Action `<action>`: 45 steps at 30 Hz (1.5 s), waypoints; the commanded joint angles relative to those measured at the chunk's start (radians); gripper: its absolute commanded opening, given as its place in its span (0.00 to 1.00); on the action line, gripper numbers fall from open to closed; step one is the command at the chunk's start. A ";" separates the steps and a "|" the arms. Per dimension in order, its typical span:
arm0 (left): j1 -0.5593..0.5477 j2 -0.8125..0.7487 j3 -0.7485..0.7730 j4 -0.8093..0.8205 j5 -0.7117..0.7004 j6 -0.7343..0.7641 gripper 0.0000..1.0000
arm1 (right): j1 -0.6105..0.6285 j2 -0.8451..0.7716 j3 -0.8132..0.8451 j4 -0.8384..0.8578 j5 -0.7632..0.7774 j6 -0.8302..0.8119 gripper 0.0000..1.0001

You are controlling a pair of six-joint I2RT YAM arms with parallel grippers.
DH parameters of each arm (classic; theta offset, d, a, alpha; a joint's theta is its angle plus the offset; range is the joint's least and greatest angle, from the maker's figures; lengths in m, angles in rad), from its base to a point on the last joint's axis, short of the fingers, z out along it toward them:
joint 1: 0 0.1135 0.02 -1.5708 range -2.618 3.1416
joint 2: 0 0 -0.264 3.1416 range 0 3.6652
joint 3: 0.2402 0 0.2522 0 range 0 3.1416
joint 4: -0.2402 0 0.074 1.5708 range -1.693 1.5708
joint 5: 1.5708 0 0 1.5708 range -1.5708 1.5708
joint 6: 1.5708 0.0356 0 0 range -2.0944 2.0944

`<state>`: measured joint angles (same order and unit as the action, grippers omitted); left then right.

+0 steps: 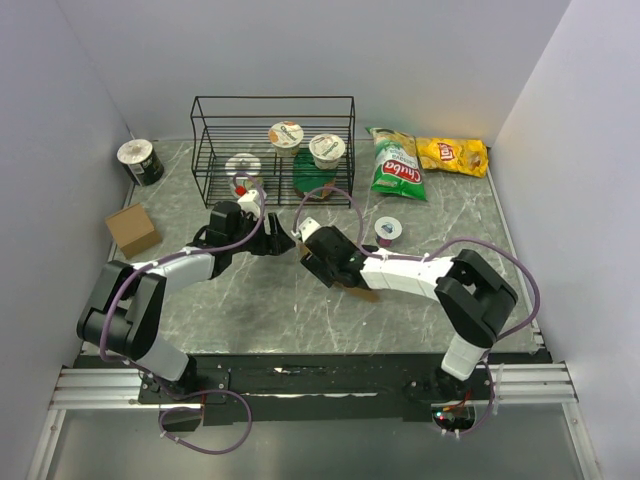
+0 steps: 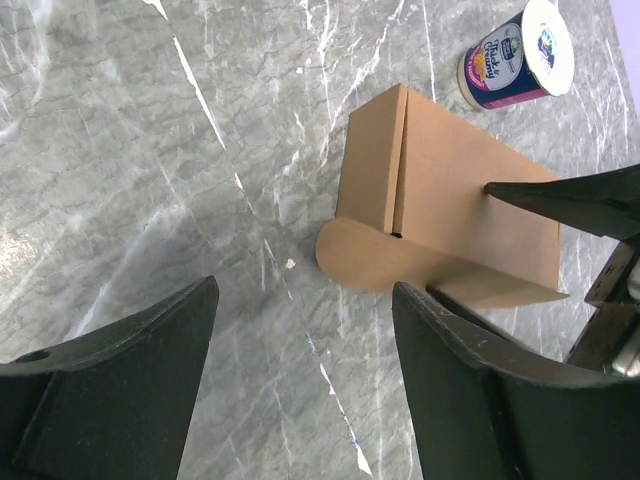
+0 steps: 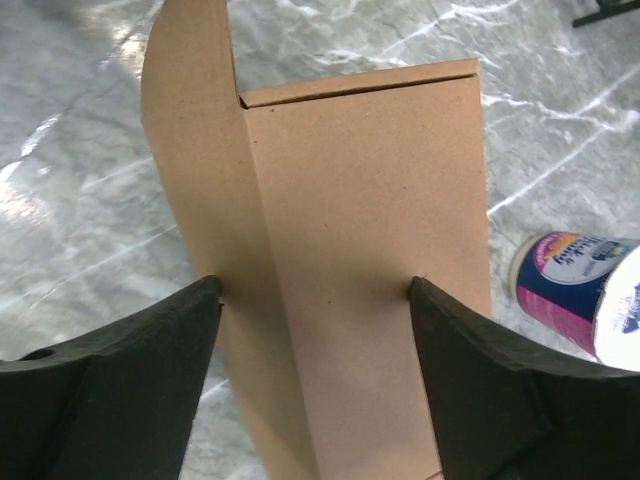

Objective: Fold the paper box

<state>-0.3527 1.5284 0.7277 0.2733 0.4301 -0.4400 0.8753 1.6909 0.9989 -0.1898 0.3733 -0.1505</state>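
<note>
The paper box (image 3: 370, 250) is a plain brown oblong carton with a rounded flap sticking out at one end (image 2: 355, 255). My right gripper (image 3: 315, 285) is closing on it, one fingertip at each long side. In the left wrist view the box (image 2: 470, 200) lies just above the marble table with the right gripper's fingers (image 2: 570, 195) on it. My left gripper (image 2: 305, 290) is open and empty, just short of the rounded flap. In the top view the left gripper (image 1: 278, 240) and the right gripper (image 1: 318, 255) meet at mid-table, and the box is mostly hidden beneath them.
A yogurt cup (image 1: 388, 230) stands just right of the box (image 2: 520, 55). A black wire rack (image 1: 272, 150) with cups stands behind. Two chip bags (image 1: 397, 165) lie at the back right. A small squarish cardboard box (image 1: 132, 229) and a can (image 1: 140, 162) are at the left.
</note>
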 commanded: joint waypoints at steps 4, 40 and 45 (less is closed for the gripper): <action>0.006 -0.040 -0.010 0.047 0.021 -0.005 0.76 | 0.002 0.059 0.055 -0.105 0.093 0.055 0.64; 0.049 -0.304 -0.109 0.102 0.010 -0.049 0.96 | -0.027 -0.166 0.147 -0.204 -0.177 0.075 1.00; 0.050 -0.310 -0.120 0.127 0.010 -0.065 0.96 | -0.082 -0.132 0.172 -0.234 -0.218 0.023 1.00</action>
<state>-0.3080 1.2484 0.6163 0.3428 0.4217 -0.4900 0.8360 1.5604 1.1206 -0.3828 0.1814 -0.0795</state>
